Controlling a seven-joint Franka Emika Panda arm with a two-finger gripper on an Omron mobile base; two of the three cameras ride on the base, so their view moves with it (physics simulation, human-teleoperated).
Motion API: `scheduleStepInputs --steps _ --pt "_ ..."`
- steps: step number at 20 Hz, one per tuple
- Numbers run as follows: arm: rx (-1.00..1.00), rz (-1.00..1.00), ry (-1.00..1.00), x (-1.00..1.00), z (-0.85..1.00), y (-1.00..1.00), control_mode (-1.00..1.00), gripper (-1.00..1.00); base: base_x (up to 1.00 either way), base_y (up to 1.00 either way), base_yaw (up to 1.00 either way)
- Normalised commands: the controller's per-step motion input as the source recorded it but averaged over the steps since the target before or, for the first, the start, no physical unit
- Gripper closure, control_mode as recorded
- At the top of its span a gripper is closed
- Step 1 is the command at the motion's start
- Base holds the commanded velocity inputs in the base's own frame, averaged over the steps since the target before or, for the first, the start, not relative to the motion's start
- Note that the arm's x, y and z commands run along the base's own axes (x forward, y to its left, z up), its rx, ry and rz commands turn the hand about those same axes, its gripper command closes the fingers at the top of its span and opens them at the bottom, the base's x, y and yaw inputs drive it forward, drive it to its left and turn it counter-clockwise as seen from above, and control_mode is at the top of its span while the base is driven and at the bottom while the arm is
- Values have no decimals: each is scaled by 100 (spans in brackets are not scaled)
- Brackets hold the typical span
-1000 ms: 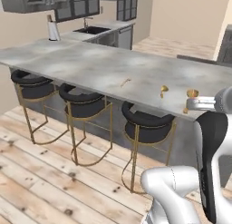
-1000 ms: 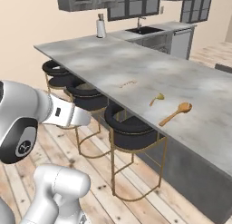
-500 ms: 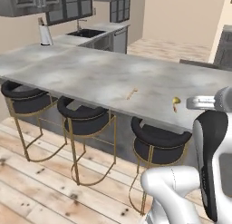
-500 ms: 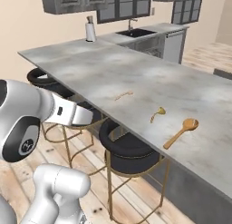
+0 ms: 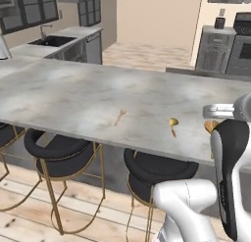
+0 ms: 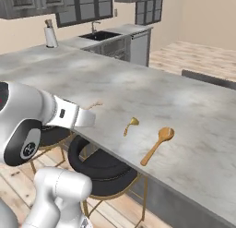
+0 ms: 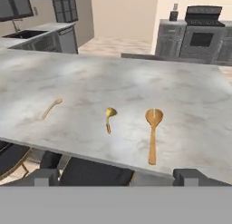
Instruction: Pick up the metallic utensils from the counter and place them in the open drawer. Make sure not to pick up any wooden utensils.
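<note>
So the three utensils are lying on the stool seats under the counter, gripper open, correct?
Not on the stools. The hand view shows the long spoon, small spoon and thin stick lying on the counter top. The gripper is open, as you said.

stick (image 7: 51, 108) – small spoon (image 7: 109, 117) – long spoon (image 7: 152, 135)

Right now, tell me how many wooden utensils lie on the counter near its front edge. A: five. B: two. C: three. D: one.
B: on the counter the hand view shows a thin curved stick, a small metal spoon and a long spoon, lying apart in a row.
</note>
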Motion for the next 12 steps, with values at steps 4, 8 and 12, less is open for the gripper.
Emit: scheduleStepInputs --steps 4,8,12 --pt "0 0 0 0 0 0 100 -100 99 26 -30" --pt "0 0 0 0 0 0 100 -100 61 57 -18" --pt "3 -2 0 4 -10 14 -100 -100 15 42 -6"
